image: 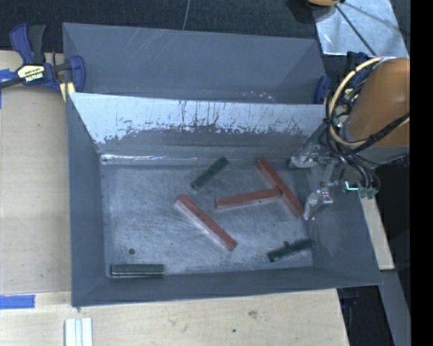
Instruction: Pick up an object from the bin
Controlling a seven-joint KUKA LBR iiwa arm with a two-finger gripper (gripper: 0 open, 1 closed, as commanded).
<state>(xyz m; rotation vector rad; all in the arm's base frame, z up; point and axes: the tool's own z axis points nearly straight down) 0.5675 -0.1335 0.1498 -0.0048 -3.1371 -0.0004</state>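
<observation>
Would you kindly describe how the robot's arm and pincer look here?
A rounded orange cover shields the arm, ringed by looping black and pale yellow cables. The pincer is small, silvery-grey metal, with a tiny teal spot beside it.

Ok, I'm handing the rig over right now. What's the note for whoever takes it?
Gripper open, nothing between its fingers, at the right side of the bin, beside the slanted red-brown bar.
Mid-floor: level red-brown bar, left red-brown bar.
Also: back dark bar, front-right dark bar, front-left dark bar.
Done: nothing picked.
Left: close on one thing, lift it out.
</observation>
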